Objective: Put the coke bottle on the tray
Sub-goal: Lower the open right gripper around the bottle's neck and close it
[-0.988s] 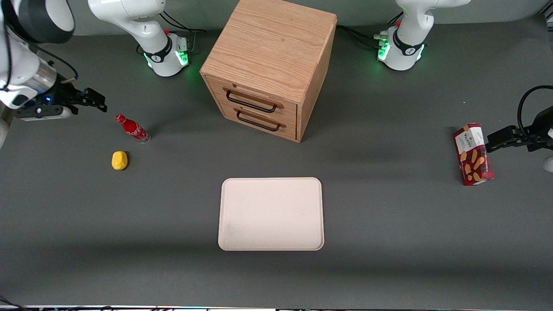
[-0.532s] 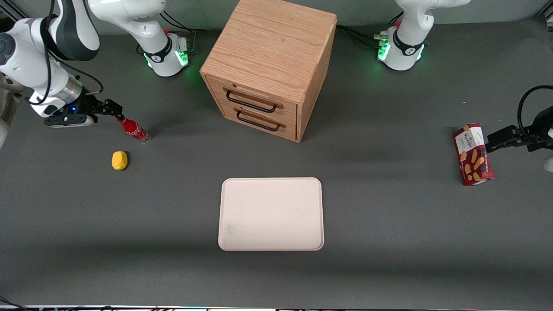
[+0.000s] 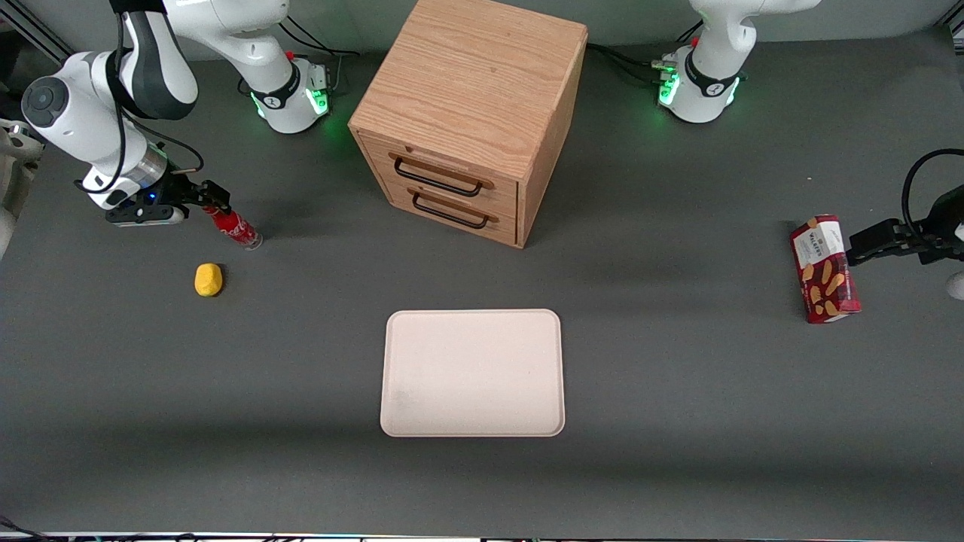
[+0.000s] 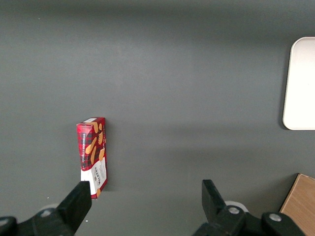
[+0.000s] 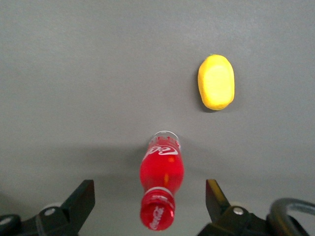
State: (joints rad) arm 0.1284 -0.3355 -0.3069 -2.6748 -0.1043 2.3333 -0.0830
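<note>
One dark grey worktop (image 3: 678,421), carrying a tall oak two-drawer cabinet (image 3: 467,113) and, nearer the front camera, a large flat cream-pink tray (image 3: 472,373), bare. Toward the working arm's end, small red coke bottle (image 5: 161,189) standing on the worktop, well apart from the tray, beside a yellow lemon-like lump (image 3: 208,279). End effector (image 5: 150,201) spread wide above the bottle's cap, gripping nothing. Nothing accomplished yet: grasp, carry and placement all remaining.
</note>
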